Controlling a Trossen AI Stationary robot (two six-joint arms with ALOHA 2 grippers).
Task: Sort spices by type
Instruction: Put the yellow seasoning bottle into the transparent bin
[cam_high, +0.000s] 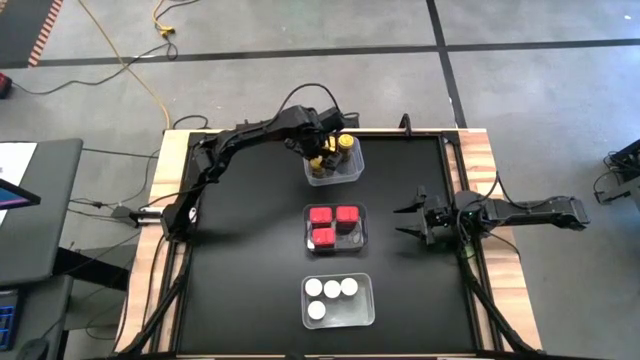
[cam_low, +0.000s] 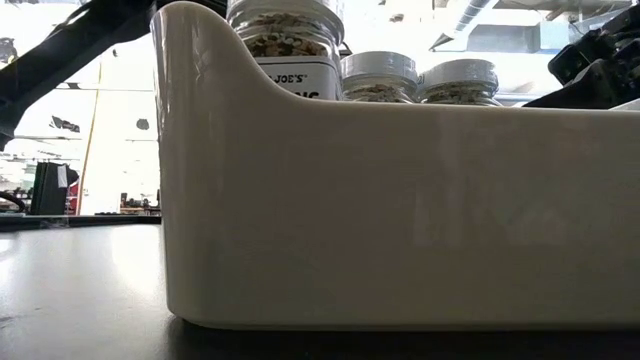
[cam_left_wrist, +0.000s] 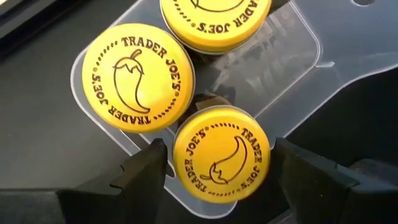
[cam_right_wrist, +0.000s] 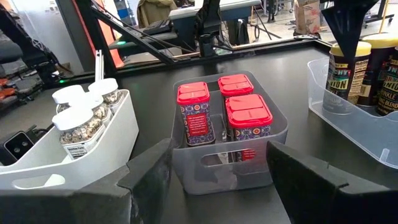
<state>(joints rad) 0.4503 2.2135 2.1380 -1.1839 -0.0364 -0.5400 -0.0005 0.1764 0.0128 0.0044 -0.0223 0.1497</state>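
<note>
Three yellow-capped amber jars (cam_high: 343, 146) stand upright in a clear tub (cam_high: 333, 165) at the table's far middle. My left gripper (cam_high: 322, 152) points down over this tub and is open. Its fingers stand on either side of one jar's yellow cap (cam_left_wrist: 221, 163) with a narrow gap at each side. The other two caps (cam_left_wrist: 138, 78) (cam_left_wrist: 214, 22) are beside it. Three red tins (cam_high: 335, 227) stand in a grey tub (cam_right_wrist: 224, 168) at the centre. Several white-capped jars (cam_high: 330, 290) stand in a white tub (cam_high: 362, 318) near the front. My right gripper (cam_high: 410, 222) waits open at the right edge.
The three tubs stand in a row down the table's middle, with bare black mat to their left and right. In the low view the white tub's wall (cam_low: 400, 210) fills the picture, with white-capped jars (cam_low: 380, 75) showing above it. Wooden borders run along the table's sides.
</note>
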